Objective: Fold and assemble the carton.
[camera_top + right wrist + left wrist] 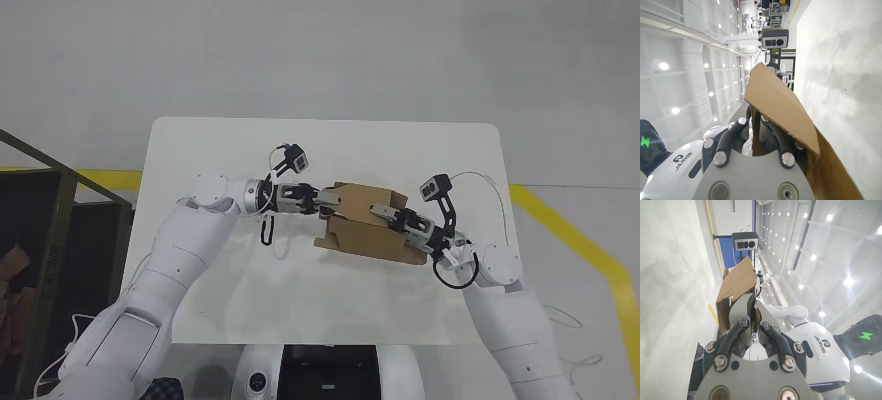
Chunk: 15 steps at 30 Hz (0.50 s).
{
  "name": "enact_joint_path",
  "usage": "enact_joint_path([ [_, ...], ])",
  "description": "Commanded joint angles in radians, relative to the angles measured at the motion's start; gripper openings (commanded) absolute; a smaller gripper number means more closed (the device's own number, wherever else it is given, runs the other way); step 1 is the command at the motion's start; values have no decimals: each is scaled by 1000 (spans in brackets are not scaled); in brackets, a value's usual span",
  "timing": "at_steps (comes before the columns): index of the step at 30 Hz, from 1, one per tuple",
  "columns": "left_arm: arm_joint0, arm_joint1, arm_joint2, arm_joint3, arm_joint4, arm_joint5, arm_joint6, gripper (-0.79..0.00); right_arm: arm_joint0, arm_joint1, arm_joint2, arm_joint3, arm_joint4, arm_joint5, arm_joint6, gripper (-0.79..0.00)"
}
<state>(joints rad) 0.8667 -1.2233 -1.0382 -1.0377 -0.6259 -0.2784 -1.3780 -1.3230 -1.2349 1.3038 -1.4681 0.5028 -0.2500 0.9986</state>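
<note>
A brown cardboard carton (365, 222), partly folded, sits at the middle of the white table (330, 150), held between both arms. My left gripper (328, 201) is shut on the carton's left edge; in the left wrist view its fingers (751, 306) pinch a cardboard panel, with the carton (738, 281) standing beyond them. My right gripper (388, 215) is shut on the carton's right side; in the right wrist view a cardboard flap (776, 106) covers one finger, and a panel runs between the jaws.
A dark green crate (40, 250) holding cardboard stands off the table's left edge. Yellow floor tape (570, 235) runs past the table's right side. White table surface lies open in front of and behind the carton.
</note>
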Motion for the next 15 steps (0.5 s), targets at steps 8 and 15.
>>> enact_joint_path([
  [8, 2, 0, -34, 0, -45, -46, 49, 0, -5, 3, 11, 9, 14, -16, -62, -785],
  [15, 12, 8, -88, 10, -105, -65, 70, 0, -72, 10, 38, -75, -37, -46, -145, -785],
])
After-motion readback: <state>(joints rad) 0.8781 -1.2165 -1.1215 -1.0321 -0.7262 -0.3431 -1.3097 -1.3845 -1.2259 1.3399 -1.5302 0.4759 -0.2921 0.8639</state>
